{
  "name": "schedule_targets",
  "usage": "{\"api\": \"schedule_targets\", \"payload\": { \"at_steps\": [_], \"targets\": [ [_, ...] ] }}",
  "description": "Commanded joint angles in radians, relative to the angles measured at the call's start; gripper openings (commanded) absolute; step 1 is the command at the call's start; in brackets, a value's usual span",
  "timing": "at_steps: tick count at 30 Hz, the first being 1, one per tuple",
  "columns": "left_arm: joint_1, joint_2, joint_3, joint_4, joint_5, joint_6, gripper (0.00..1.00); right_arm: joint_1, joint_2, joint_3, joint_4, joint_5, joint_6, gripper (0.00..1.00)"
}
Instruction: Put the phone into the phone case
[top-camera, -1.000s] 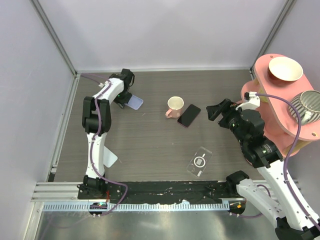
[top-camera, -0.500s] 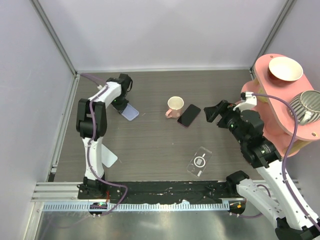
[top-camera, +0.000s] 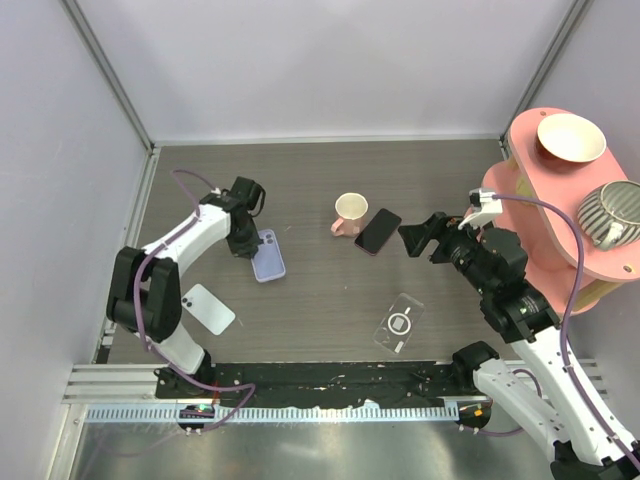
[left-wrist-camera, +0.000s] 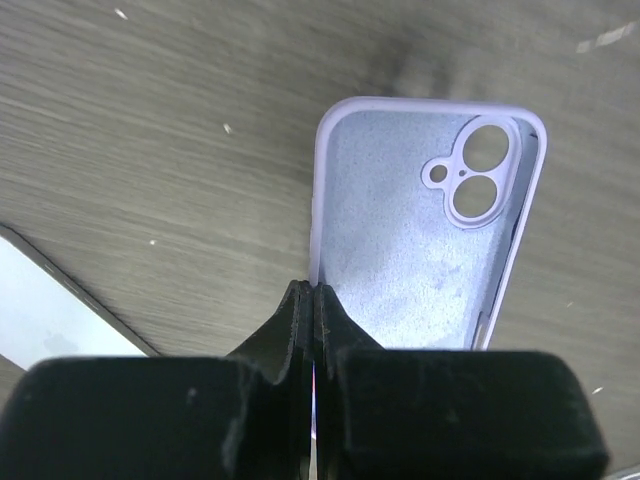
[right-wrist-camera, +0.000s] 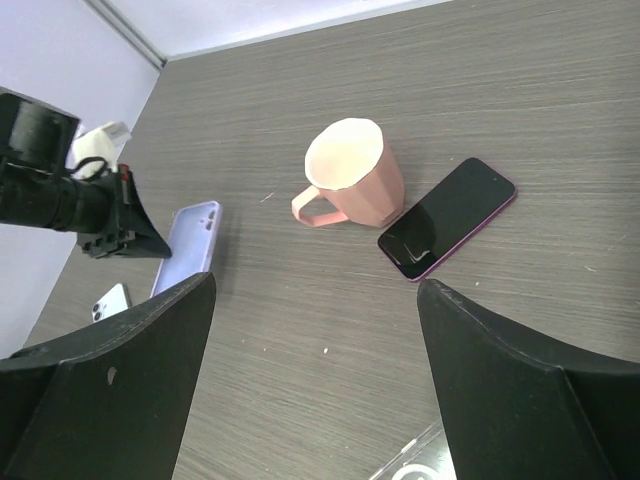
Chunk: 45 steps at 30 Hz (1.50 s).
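Nearest the arm bases, a clear case (top-camera: 399, 323) is seen lying flat on the table (top-camera: 320, 290). A white phone (top-camera: 208, 308) is seen further left, near the table's left edge. Further in, the lilac phone case (top-camera: 268, 255) is pinched at one long edge by the left gripper (top-camera: 247, 243), its jaws clenched on the rim. The case's open side is turned up; whether it rests on the table cannot be told. The right gripper (top-camera: 412, 238) is poised above the table with its jaws spread wide and nothing between them. Just to its left the dark phone (top-camera: 378, 231) lies screen up, close beside a pink mug (top-camera: 350, 212). A pink shelf (top-camera: 560, 180) is set at the far right.
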Motion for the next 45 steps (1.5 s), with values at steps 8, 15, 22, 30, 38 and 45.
{"api": "schedule_targets", "payload": {
  "at_steps": [8, 15, 22, 30, 38, 45],
  "targets": [
    [-0.084, -0.112, -0.146, 0.119, 0.097, 0.059, 0.0, 0.002, -0.02, -0.001, 0.053, -0.079, -0.034, 0.88],
    [-0.108, -0.101, -0.226, 0.211, 0.216, 0.044, 0.0, 0.002, -0.018, -0.008, 0.048, -0.067, -0.036, 0.88],
    [-0.164, -0.053, -0.242, 0.221, 0.203, 0.067, 0.05, 0.002, -0.02, 0.001, 0.037, -0.065, -0.042, 0.88],
    [-0.167, -0.151, -0.179, 0.066, 0.036, 0.047, 0.88, 0.002, -0.038, 0.004, 0.027, -0.063, -0.048, 0.88],
    [-0.112, -0.171, -0.085, -0.266, -0.294, -0.204, 0.91, 0.002, -0.046, -0.002, 0.034, -0.053, -0.048, 0.88],
    [0.096, -0.338, -0.231, -0.279, -0.301, -0.396, 0.89, 0.003, -0.046, -0.017, 0.047, -0.063, -0.045, 0.88]
  ]
}}
